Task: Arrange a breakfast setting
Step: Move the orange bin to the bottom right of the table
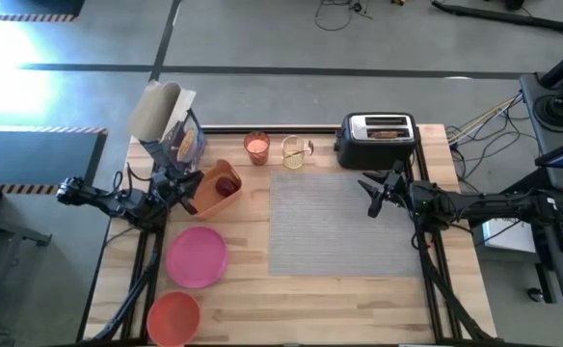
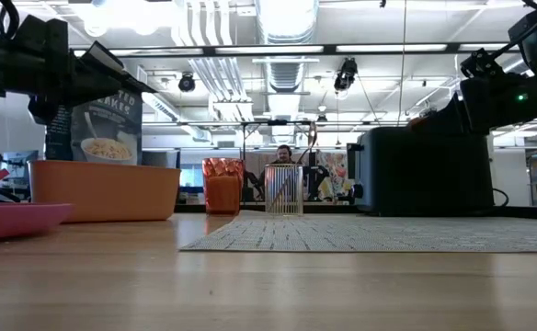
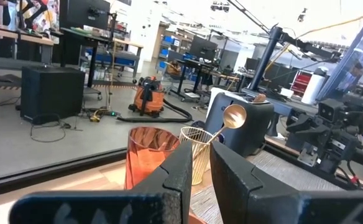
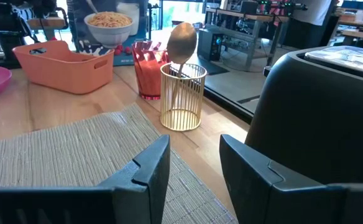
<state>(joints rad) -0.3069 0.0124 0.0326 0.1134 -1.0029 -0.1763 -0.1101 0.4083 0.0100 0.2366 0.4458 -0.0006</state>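
Note:
The grey placemat (image 1: 344, 222) lies mid-table. The pink plate (image 1: 197, 255) and the orange-red bowl (image 1: 174, 316) rest on the wood at the near left. The glass of orange-pink drink (image 1: 256, 147) stands at the far edge. Beside it, the spoon (image 4: 182, 43) stands bowl end up in a gold wire cup (image 1: 294, 151). The toast (image 1: 388, 134) sticks out of the toaster's slot. The red fruit (image 1: 226, 186) lies in the orange bin. My left gripper (image 1: 187, 193) hovers over the bin's left end, open by a narrow gap and empty. My right gripper (image 1: 373, 196) hovers open and empty over the placemat's far right part.
The black-and-silver toaster (image 1: 376, 140) stands at the far right, just beyond my right gripper. The orange bin (image 1: 219, 186) and a cereal box (image 1: 171, 125) stand at the far left. The near half of the table shows bare wood (image 1: 339, 308). A person shows far behind the table (image 2: 284, 154).

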